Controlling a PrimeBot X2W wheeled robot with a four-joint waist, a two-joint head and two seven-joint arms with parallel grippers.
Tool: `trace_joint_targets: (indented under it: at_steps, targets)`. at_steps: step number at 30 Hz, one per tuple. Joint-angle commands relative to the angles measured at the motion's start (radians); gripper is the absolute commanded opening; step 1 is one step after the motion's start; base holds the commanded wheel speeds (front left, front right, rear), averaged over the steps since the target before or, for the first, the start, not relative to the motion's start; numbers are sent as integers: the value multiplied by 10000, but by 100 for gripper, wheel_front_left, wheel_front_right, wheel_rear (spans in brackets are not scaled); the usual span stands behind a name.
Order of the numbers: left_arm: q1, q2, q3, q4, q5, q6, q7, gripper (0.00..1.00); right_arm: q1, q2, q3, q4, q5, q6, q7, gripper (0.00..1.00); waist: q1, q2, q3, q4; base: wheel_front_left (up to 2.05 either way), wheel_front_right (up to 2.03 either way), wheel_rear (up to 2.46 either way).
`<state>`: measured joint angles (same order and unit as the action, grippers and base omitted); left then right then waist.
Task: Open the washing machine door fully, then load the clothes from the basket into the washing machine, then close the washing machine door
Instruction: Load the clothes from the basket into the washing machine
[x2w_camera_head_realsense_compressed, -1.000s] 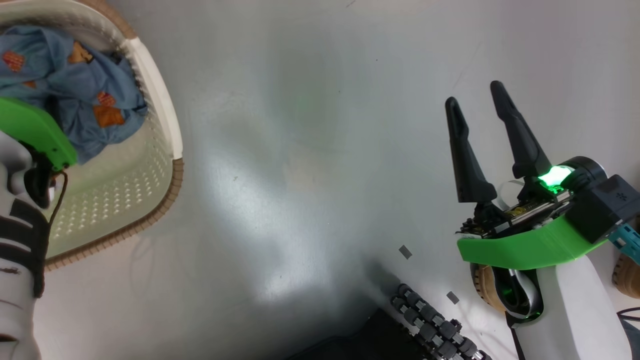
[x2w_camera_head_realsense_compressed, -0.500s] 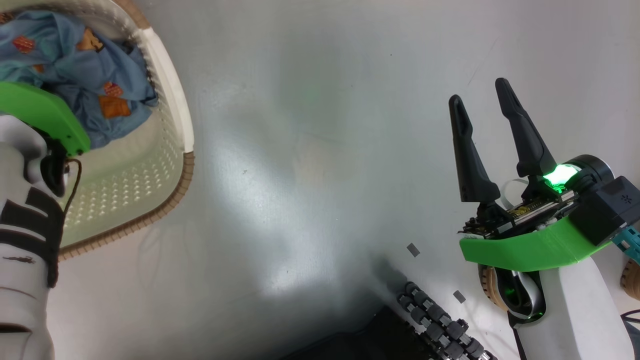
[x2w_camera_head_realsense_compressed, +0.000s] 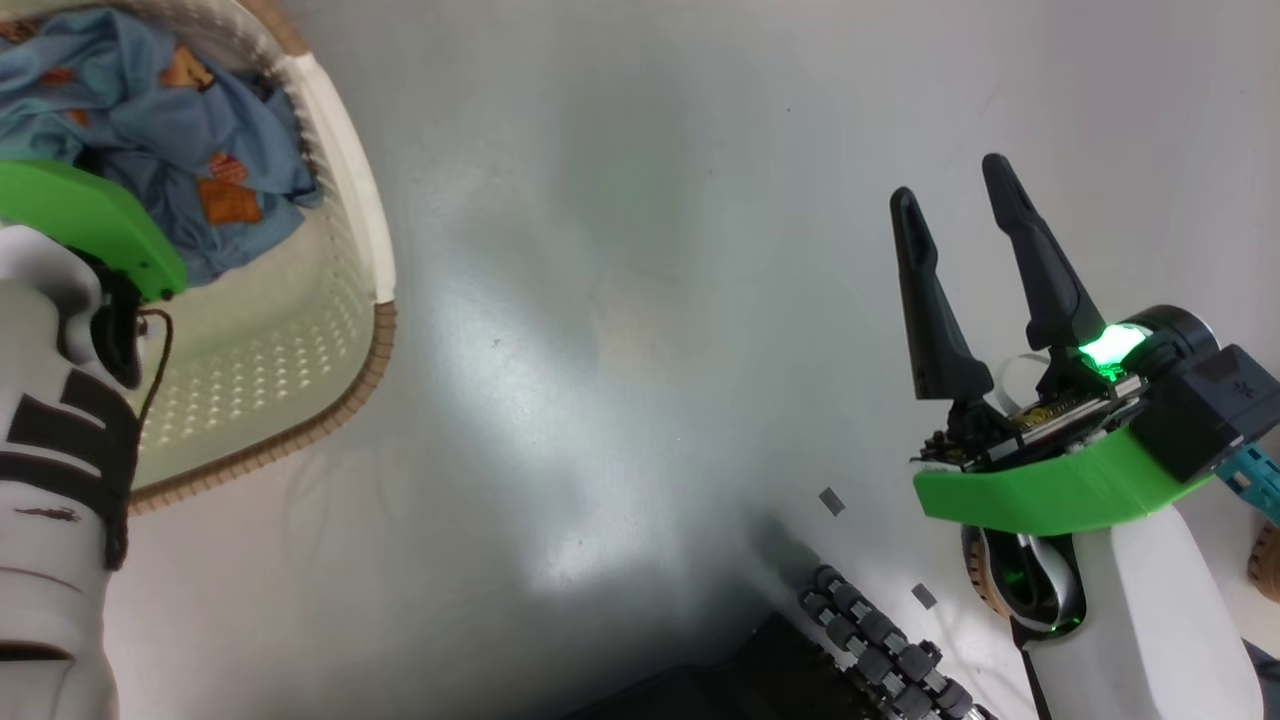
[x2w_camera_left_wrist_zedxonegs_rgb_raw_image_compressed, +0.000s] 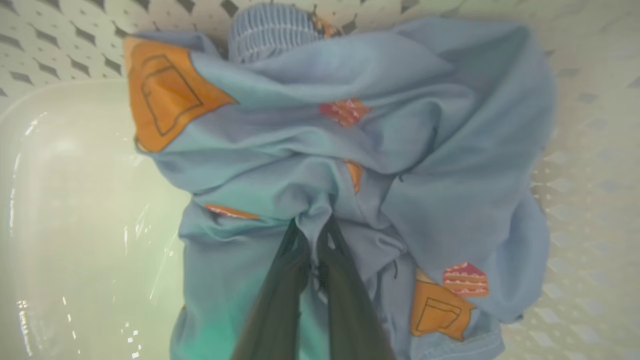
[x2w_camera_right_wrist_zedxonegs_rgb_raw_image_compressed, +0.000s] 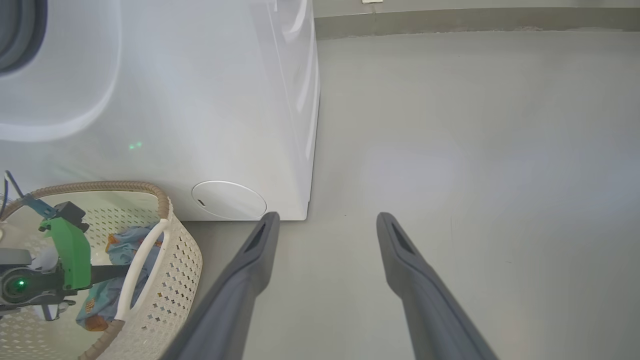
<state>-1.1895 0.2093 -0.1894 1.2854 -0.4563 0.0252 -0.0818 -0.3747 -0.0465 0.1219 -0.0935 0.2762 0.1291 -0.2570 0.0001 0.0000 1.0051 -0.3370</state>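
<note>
Down in the basket (x2w_camera_head_realsense_compressed: 345, 180), the clothes (x2w_camera_left_wrist_zedxonegs_rgb_raw_image_compressed: 350, 150) are one crumpled light blue heap with orange and pinkish cartoon patches. It's bunched up against the perforated wall at one end, so the glossy cream bottom at the other end is bare. The left claw (x2w_camera_left_wrist_zedxonegs_rgb_raw_image_compressed: 315, 227) is right in the pile, both dark fingers squeezed together with a fold of that blue fabric pinched between the tips. So it's clenched on the clothes, no gap showing. A ribbed cuff or waistband pokes out at the far side of the heap, right up by the basket wall.

The basket itself sits on the floor (x2w_camera_head_realsense_compressed: 640, 300), close to the front of the washing machine (x2w_camera_right_wrist_zedxonegs_rgb_raw_image_compressed: 200, 100), near the lower front corner where the little round service cover (x2w_camera_right_wrist_zedxonegs_rgb_raw_image_compressed: 229, 200) is. It's got a brown woven-look rim and a white handle arching over the side. A bit of the grey seal (x2w_camera_right_wrist_zedxonegs_rgb_raw_image_compressed: 15, 30) shows higher up on the machine's front.

The right claw (x2w_camera_head_realsense_compressed: 948, 180) is well apart from all that, hanging over bare grey floor with its fingers spread wide and nothing between them. Totally released. There are a couple of small grey squares (x2w_camera_head_realsense_compressed: 830, 501) on the floor near it, and a row of dark rollers (x2w_camera_head_realsense_compressed: 880, 640) on the robot's base just below those.
</note>
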Motion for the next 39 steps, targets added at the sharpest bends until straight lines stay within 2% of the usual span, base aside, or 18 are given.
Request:
trace_joint_targets:
  at_steps: [1, 9, 17, 21, 39]
  targets:
    - [418, 264, 19, -67, -25, -119, -293, 0, 84, -37, 185, -115, 14, 16, -48, 100, -1, 0, -274, 252, 0, 0, 0]
    - [858, -77, -87, -61, -101, -435, -1007, 0, -29, -37, 114, 21, -173, 16, -48, 100, -1, 0, -1067, 761, 0, 0, 0]
    - [1931, -661, -3, -225, -391, -898, -1652, 0, 287, -37, -110, 220, -451, 16, -48, 100, -1, 0, -2400, 1419, 0, 0, 0]
    - [2595, -849, 42, -575, -456, -986, -1769, 0, 560, -47, -207, 326, -576, 16, -48, 100, -1, 0, -3157, 1737, 0, 0, 0]
    - [6923, -1274, 734, -4480, 29, -301, -1799, 0, 2258, -388, -292, 896, -569, 16, -48, 100, -1, 0, -6793, 2511, 0, 0, 0]
